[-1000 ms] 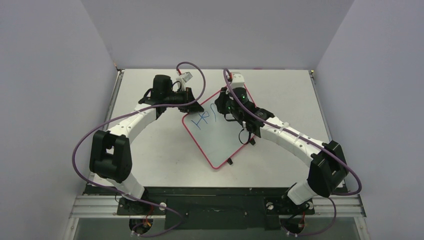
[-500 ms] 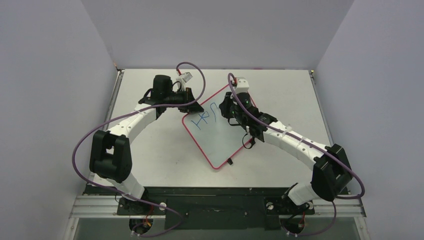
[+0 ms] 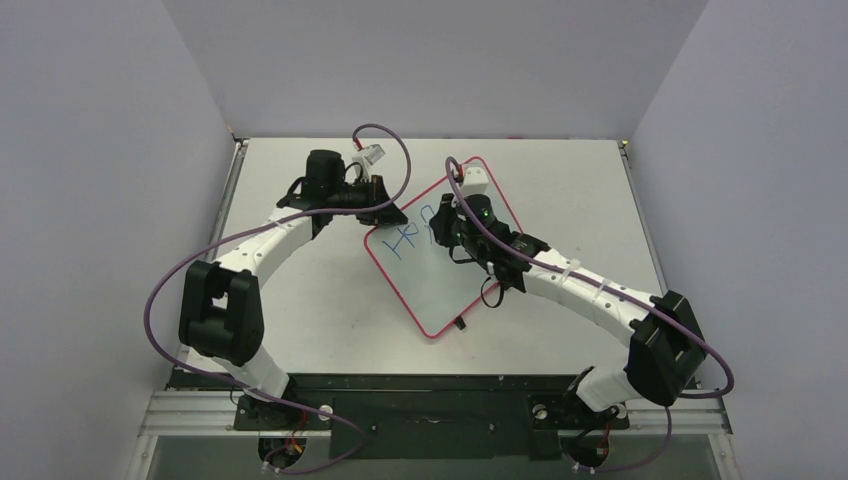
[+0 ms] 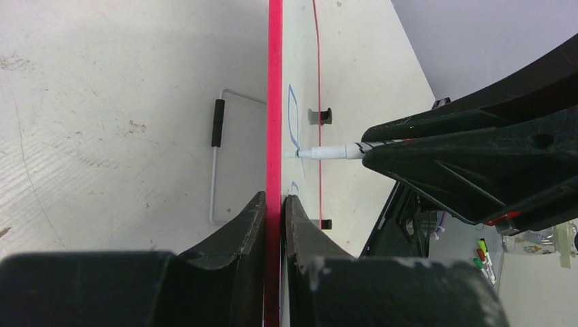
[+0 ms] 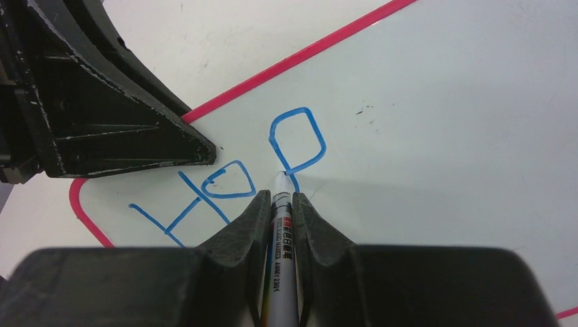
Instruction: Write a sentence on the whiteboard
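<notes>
Step in hand: writing the first word of the sentence (image 5: 225, 184); "H", "o" and a "P" show in blue.
Whiteboard (image 3: 440, 285): on the bench (image 3: 300, 300) between the two arms, turned cornerwise; the lettering sits near its far left corner.
Left tool (image 4: 275, 199): narrow, pinching the board's red rim from both sides and steadying it.
Right tool (image 5: 281, 199): narrow, clamped on a marker (image 5: 281, 262), point forward.
Marker tip: on the board at the foot of the "P" loop, where it meets the stem.
Progress: judged early; most of the board is bare.
Next move: probably finish the loop, lift, and start the next letter just to the right. This calls for even tip pressure and a firm hold on the rim.
Risk: a slipping board would smear the stroke.
Containers: none identifiable in these views.
</notes>
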Controlling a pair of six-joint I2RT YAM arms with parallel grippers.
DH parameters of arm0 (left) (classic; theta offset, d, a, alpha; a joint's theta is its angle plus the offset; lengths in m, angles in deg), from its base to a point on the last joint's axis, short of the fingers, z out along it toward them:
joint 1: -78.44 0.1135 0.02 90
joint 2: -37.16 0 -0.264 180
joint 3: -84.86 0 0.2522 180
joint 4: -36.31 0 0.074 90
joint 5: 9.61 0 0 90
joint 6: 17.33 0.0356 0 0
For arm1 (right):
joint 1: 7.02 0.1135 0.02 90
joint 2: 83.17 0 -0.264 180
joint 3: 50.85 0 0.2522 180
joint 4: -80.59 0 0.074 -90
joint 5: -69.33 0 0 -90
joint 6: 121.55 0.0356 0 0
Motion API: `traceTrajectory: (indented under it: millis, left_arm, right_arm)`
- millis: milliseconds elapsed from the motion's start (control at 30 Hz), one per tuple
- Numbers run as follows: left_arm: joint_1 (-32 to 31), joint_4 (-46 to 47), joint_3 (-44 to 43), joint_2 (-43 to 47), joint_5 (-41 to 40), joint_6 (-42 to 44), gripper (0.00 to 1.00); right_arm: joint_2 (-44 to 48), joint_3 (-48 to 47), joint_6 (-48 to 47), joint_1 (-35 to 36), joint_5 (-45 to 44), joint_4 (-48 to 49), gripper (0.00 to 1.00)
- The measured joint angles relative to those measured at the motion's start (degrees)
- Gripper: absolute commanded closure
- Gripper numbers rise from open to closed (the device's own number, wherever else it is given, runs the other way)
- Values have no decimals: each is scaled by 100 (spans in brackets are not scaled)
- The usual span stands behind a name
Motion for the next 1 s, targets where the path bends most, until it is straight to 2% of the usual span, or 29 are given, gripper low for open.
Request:
traceTrajectory:
  millis: [500, 833, 1000]
  left_arm:
    - [-46, 4, 0, 98, 37, 7, 100]
    - [-48, 4, 0, 103, 37, 13, 100]
    - [-50, 4, 0, 103, 37, 17, 100]
  right_arm:
    - [310, -247, -9, 15, -50, -170, 100]
    - [621, -188, 118, -667, -46, -116, 100]
    - [619, -20, 173, -752, 11, -68, 100]
